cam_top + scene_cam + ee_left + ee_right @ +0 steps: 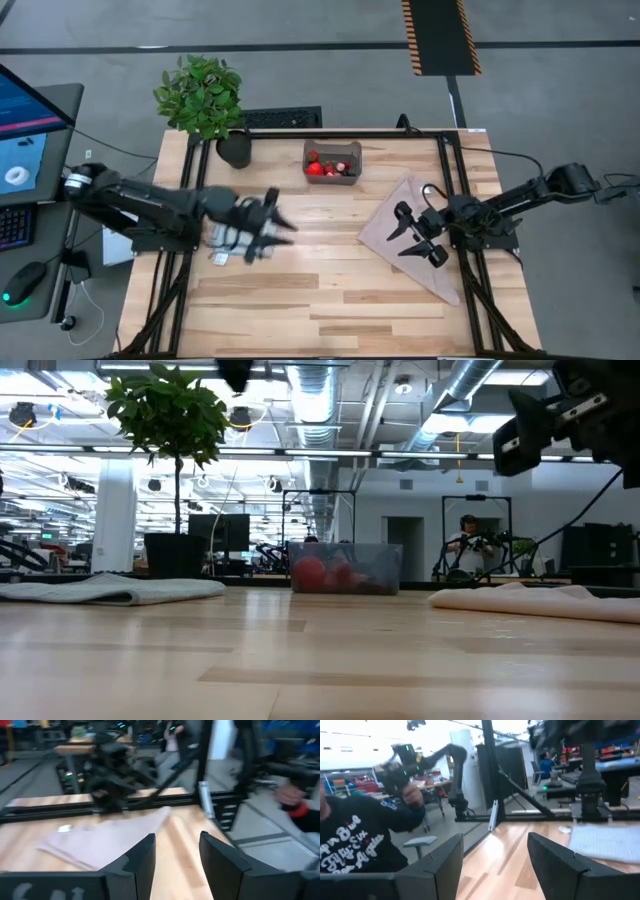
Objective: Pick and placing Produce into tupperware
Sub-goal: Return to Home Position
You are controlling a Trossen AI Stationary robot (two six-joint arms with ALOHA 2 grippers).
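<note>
The tupperware (332, 161) is a small translucent tub at the table's far middle; in the low view the tupperware (345, 568) stands upright. Red produce (322, 167) lies inside it, and the produce (318, 573) shows through the wall. My left gripper (283, 226) is open above the table's middle left, near side of the tub, holding nothing. My right gripper (400, 238) is open above a beige cloth (415, 235) on the right. In both wrist views, the left gripper (176, 851) and the right gripper (495, 855) show open, empty fingers.
A leafy potted plant (203, 95) in a black pot (235, 150) stands at the far left corner. A pale grey mat (110, 590) lies on the left under my left arm. The beige cloth (530, 600) covers the right side. A person in a dark top (355, 845) is at the table's near side.
</note>
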